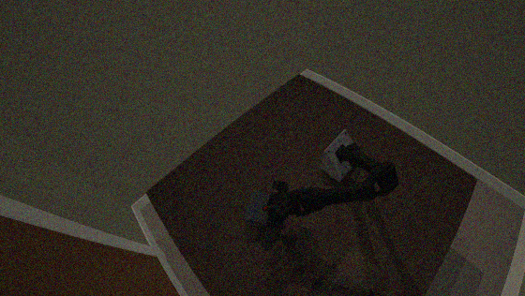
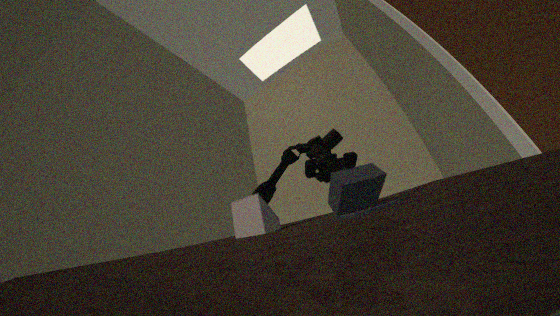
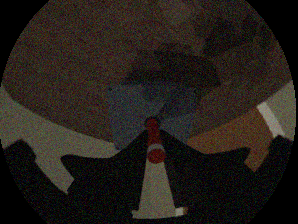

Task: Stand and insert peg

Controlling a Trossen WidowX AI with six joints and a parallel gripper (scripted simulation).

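Peg pinched, plain end toward the blue panel

Light was poor and all three views grainy. The gripper (image 1: 277,206) (image 2: 332,169) (image 3: 153,132) was closed on the red peg (image 3: 155,154), pinching it between its dark fingers. In the wrist view the white band lay toward the camera side of the grip; the plain end pointed away, toward the blue-grey sloped panel (image 1: 254,207) (image 2: 357,192) (image 3: 127,107). A dark round patch surrounded that far end, but whether the tip had entered the hole, touched the face or hung just short of it, I could not tell.

The black arm (image 1: 323,197) (image 2: 277,172) reached across from a pale block (image 1: 339,175) (image 2: 247,218), well apart from the panel. Both blocks sat on the dark brown table (image 1: 220,159) (image 2: 280,270) (image 3: 65,65). From outside, the gripper showed above and beside the panel; the peg was too small or hidden there.
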